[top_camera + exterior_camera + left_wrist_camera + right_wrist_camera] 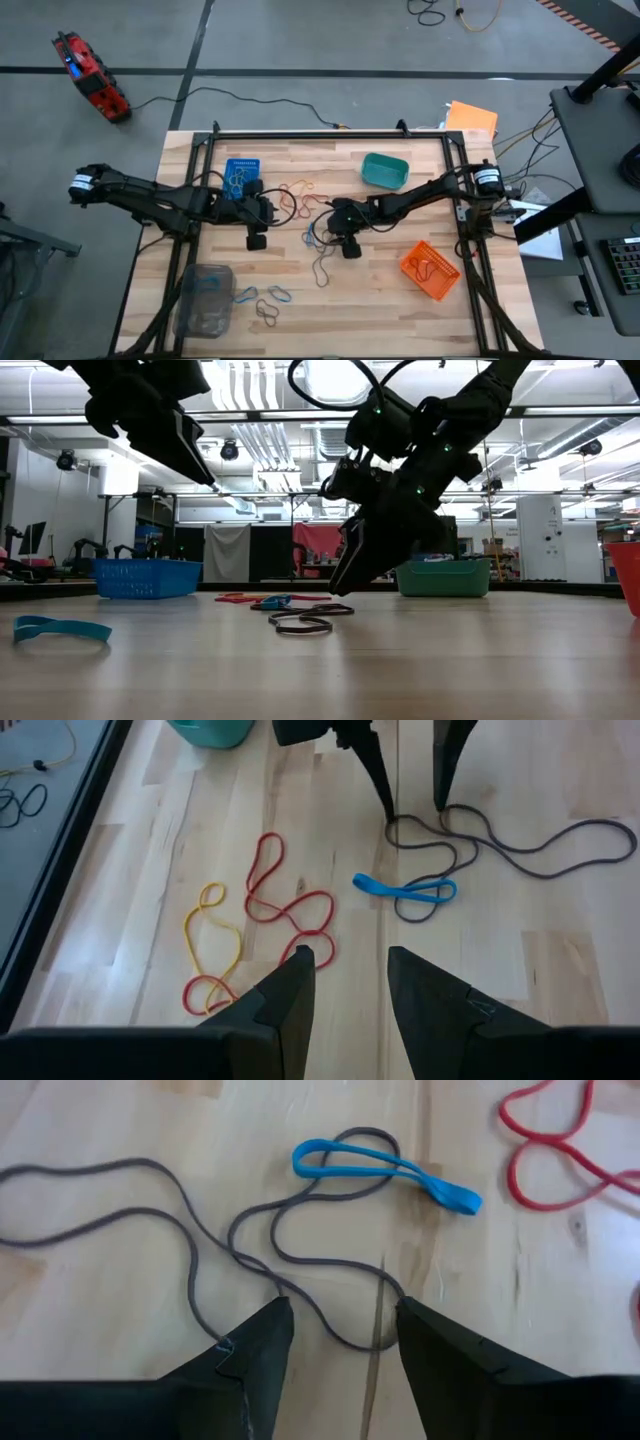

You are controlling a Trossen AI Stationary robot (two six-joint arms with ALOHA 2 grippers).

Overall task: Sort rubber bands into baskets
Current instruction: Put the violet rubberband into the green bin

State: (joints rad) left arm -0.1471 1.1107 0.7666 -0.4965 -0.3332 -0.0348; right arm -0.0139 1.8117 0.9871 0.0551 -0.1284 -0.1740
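Two dark, near-black arms of jointed segments, left arm (150, 198) at mid-left of the overhead frame, right arm (430, 190) at mid-right. White collar with dark markings at each outer end. Small green lights near top centre of the table-level frame. Thin black cable looped above. Matte black wedge-shaped fingers (290, 995), tapering to blunt tips.

Bare wood between the teal basket (384, 170) and orange basket (431, 270).
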